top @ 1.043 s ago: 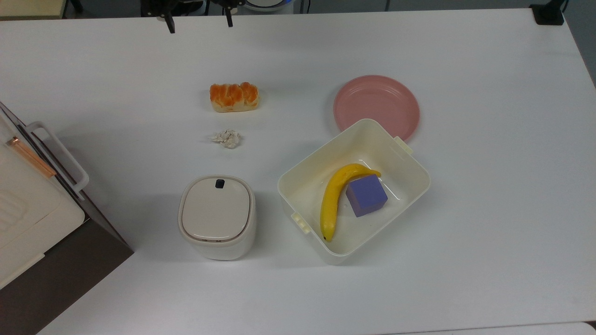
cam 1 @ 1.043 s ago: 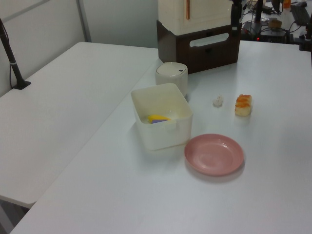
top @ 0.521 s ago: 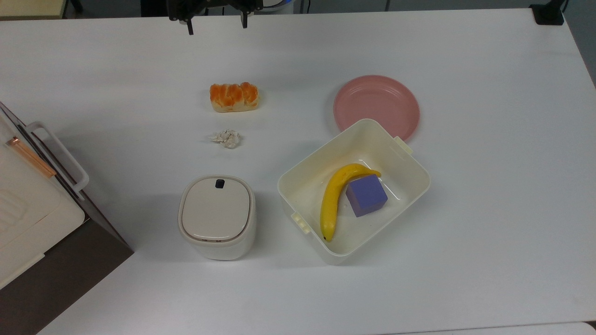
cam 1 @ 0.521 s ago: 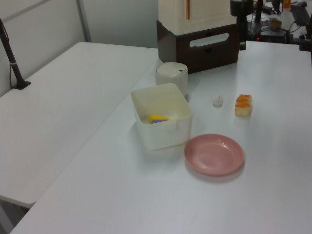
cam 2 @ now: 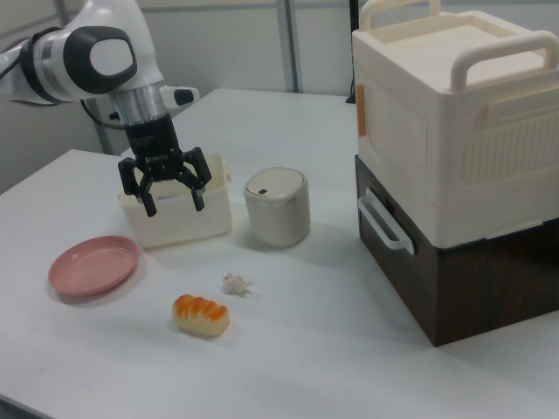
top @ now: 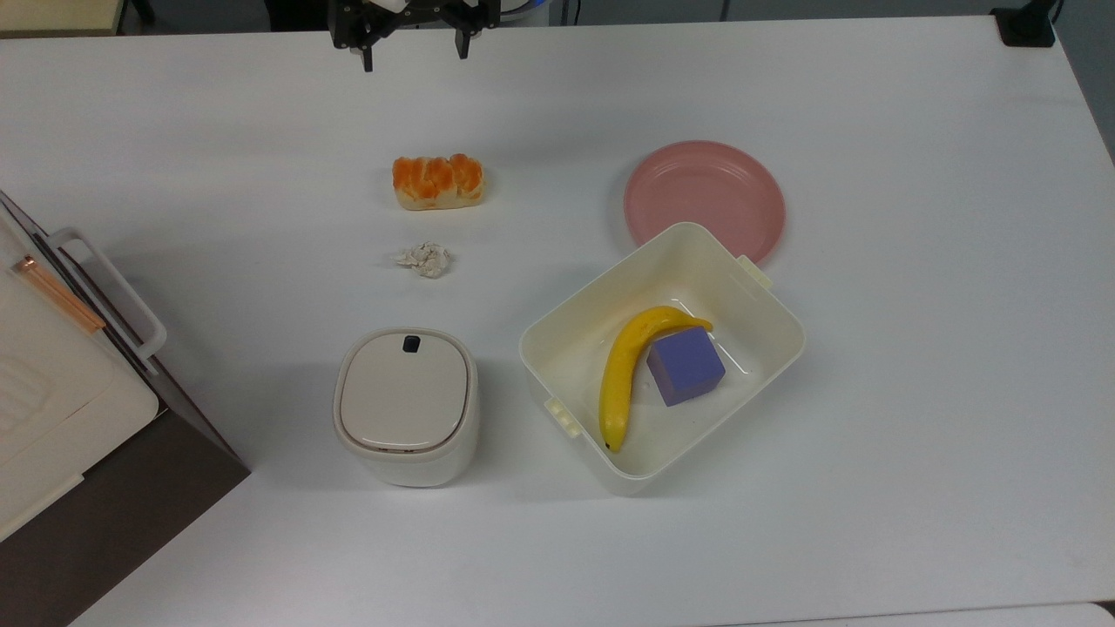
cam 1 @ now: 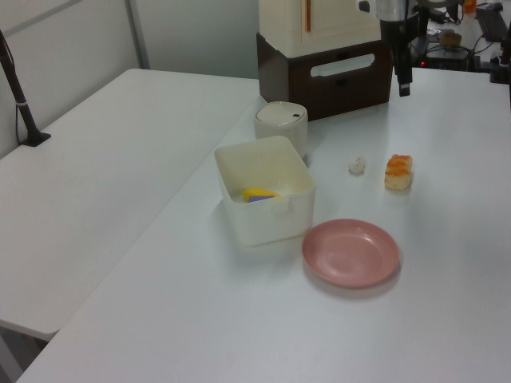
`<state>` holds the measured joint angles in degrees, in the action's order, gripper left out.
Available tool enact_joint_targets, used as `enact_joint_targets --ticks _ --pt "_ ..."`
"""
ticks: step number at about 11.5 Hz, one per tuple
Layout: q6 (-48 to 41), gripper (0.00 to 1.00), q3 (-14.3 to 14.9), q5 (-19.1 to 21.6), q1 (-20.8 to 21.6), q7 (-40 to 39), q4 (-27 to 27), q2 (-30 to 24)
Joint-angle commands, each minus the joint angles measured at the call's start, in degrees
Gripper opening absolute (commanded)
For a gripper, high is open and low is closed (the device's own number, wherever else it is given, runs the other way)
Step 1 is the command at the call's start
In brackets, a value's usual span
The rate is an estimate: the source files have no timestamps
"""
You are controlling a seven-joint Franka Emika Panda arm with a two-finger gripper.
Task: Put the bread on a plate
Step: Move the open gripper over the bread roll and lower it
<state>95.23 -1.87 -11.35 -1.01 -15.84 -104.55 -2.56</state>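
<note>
A robotics lab: a Franka arm (cam 2: 87,52) over a white table (top: 915,392), grey partition walls (cam 1: 192,32), cabling (cam 1: 435,40) behind.

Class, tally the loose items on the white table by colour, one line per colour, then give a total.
Orange-brown: 1, the lumpy bread loaf
Pink: 1, the round plate
Yellow: 1, the banana
Purple: 1, the cube
Cream or whitish: 3, the open rectangular tub, the lidded bin, the crumpled paper ball
Total: 7
</note>
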Motion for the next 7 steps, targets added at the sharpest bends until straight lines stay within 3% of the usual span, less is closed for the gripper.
enact_joint_targets --ticks 1,4,7 --pt "2.24 0.99 0.37 -4.10 1.88 -1.65 -5.65 -2.80" --pt "2.33 0.97 0.29 -9.29 5.30 -2.17 -8.29 -0.97" --pt "2.25 0.97 0.20 -15.70 8.12 -9.36 -8.82 2.90"
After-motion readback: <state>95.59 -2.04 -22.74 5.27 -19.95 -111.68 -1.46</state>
